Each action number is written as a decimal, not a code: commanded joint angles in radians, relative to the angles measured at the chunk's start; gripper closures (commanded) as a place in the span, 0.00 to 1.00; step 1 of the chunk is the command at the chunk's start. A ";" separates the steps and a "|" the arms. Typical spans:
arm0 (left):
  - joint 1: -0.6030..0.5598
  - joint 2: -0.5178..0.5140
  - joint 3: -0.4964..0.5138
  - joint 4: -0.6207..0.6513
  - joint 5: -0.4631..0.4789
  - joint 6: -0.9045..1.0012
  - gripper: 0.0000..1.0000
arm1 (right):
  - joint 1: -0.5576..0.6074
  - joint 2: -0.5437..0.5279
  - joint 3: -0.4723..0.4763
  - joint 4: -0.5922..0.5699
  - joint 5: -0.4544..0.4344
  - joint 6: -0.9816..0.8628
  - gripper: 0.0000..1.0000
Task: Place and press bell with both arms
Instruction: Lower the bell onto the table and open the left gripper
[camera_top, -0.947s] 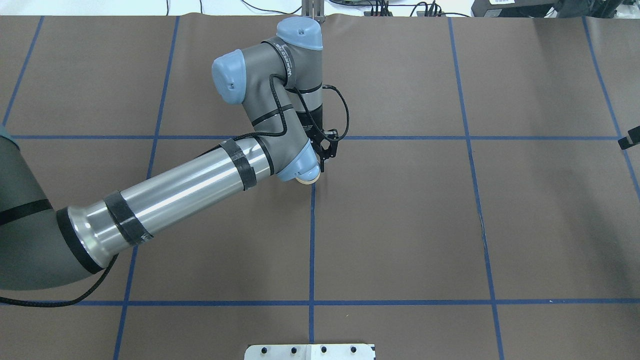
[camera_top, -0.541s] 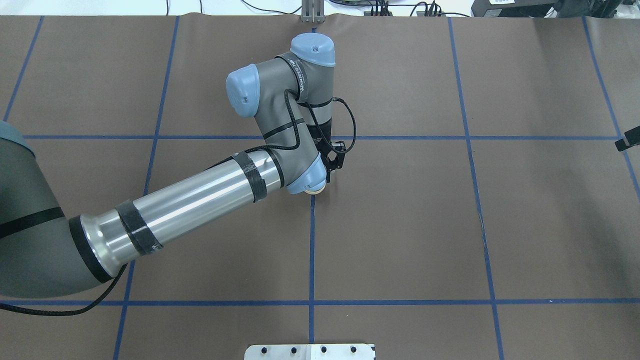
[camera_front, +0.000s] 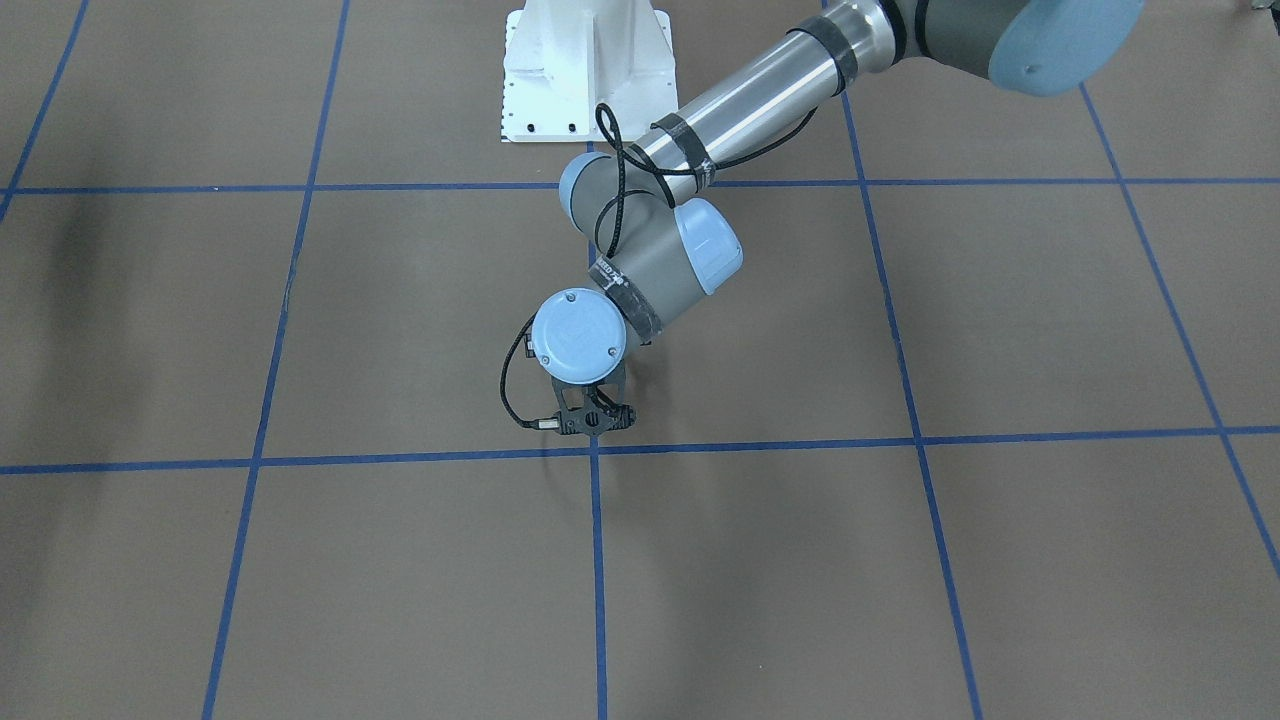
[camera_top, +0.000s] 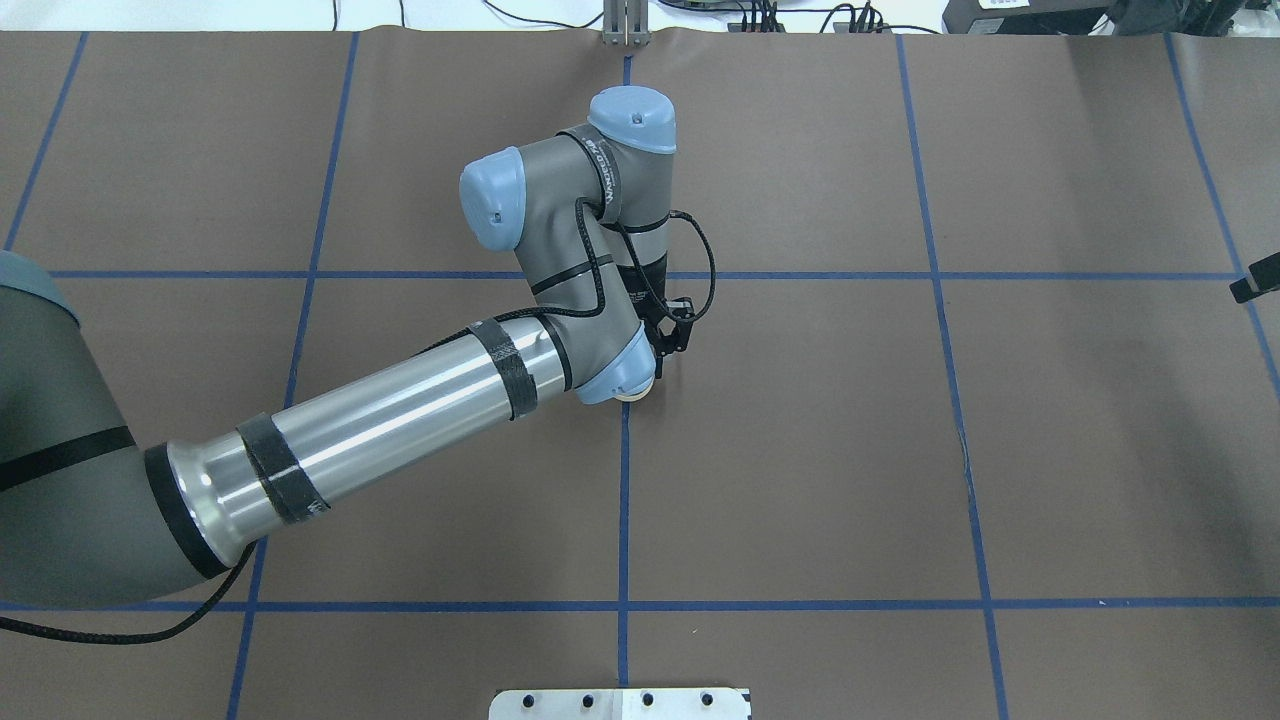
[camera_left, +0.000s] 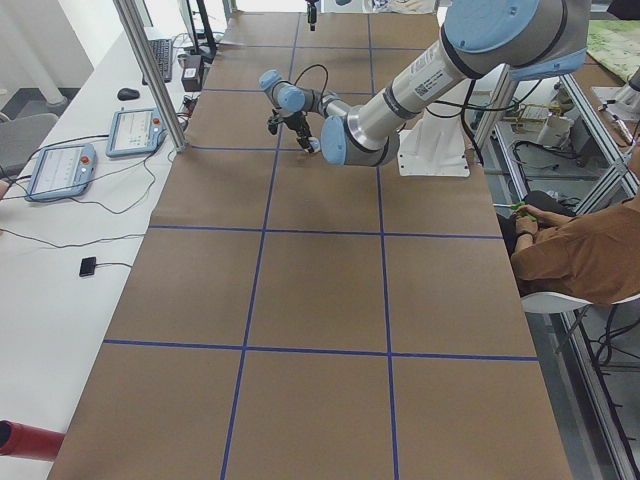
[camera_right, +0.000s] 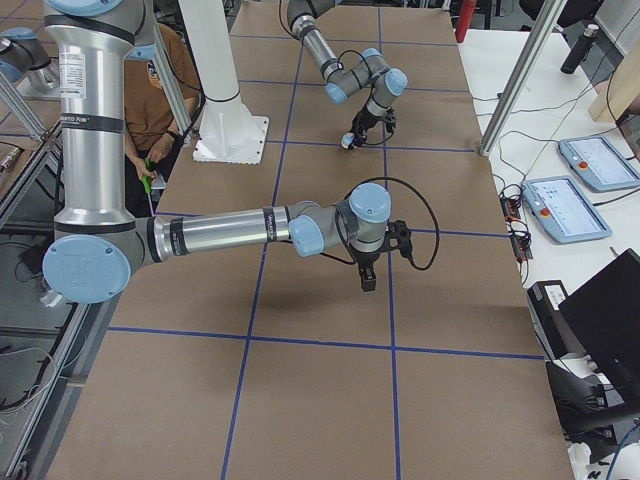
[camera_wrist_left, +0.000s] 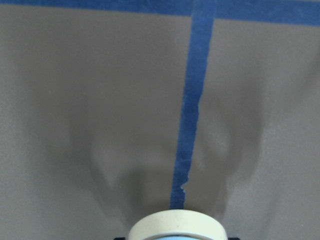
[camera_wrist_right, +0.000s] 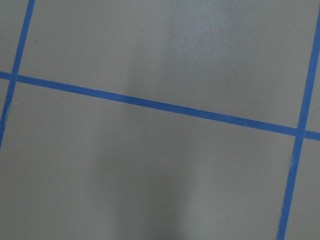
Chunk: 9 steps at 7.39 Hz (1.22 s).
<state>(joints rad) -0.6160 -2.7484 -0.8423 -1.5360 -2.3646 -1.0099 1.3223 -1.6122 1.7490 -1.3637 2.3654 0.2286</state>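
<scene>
The bell shows as a cream ring with a light blue dome at the bottom of the left wrist view (camera_wrist_left: 175, 224). Its cream edge peeks out from under the left wrist's joint cap in the overhead view (camera_top: 637, 394). My left gripper (camera_left: 305, 138) is shut on the bell and holds it low over the brown table, beside a blue tape line near the middle cross. The wrist hides its fingers from above. My right gripper (camera_right: 367, 282) hangs above the table at the right end, pointing down. I cannot tell whether it is open or shut. Its wrist view shows only table.
Blue tape lines (camera_top: 624, 500) split the brown table into squares. The white bolted pedestal (camera_front: 585, 70) stands at the robot's edge. An operator (camera_left: 580, 250) sits beside it. Teach pendants (camera_left: 60, 170) and a metal post (camera_left: 150, 70) stand along the far edge.
My left arm has moved the bell a little toward the robot's side and slightly right. The black part at the overhead's right edge has barely moved.
</scene>
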 joint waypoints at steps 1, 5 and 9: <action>0.004 0.004 0.000 -0.003 0.001 0.001 0.63 | 0.000 0.000 0.000 0.000 0.000 0.000 0.00; 0.010 0.006 0.000 -0.018 0.016 0.001 0.59 | -0.002 0.002 0.000 0.000 0.000 0.000 0.00; 0.015 0.007 -0.001 -0.019 0.022 0.001 0.38 | -0.003 0.002 0.000 0.000 -0.002 0.000 0.00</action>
<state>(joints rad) -0.6028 -2.7415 -0.8435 -1.5549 -2.3442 -1.0093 1.3202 -1.6112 1.7487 -1.3637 2.3641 0.2286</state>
